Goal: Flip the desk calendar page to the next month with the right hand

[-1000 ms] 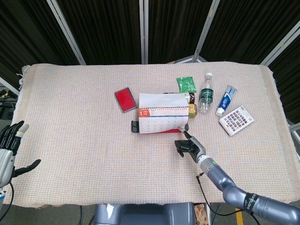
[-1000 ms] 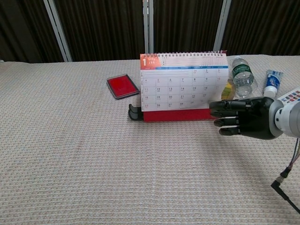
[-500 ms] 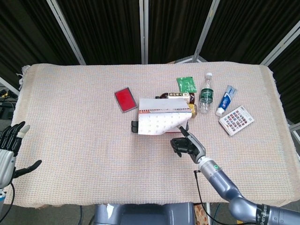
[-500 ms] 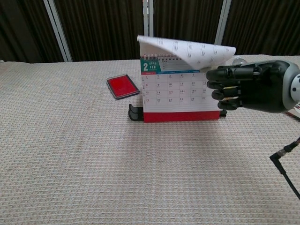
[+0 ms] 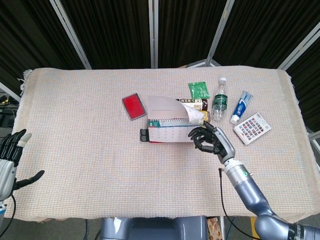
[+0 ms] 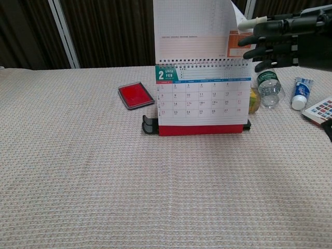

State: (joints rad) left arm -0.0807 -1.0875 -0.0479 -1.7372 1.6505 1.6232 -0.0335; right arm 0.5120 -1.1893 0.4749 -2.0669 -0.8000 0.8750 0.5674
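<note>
- The desk calendar [image 6: 202, 104] stands near the middle of the table, on the woven cloth [image 5: 90, 160]. Its red base is down and its February sheet faces the chest camera.
- A lifted page [image 6: 192, 28] rises upright above the spiral binding, its upper right corner curling back.
- The right hand [image 6: 282, 39] is raised at that corner with its fingers [image 6: 254, 23] stretched out toward the page edge. Whether they pinch the paper or only touch it cannot be told.
- In the head view the right hand [image 5: 212, 140] sits just right of the calendar [image 5: 170, 131], fingers spread.
- A small black clip [image 6: 149, 125] lies against the calendar's left foot.
- A red ink pad [image 6: 136, 95] lies flat to the calendar's left, apart from it.
- A water bottle [image 6: 270, 88] lies to the right behind the calendar, a toothpaste tube [image 6: 300, 93] beyond it.
- A green packet [image 5: 199, 90] lies to the left of the bottle.
- A colour-printed card [image 5: 252, 128] lies furthest right.
- The left hand [image 5: 10, 160] hangs off the table's left edge, fingers apart, holding nothing.
</note>
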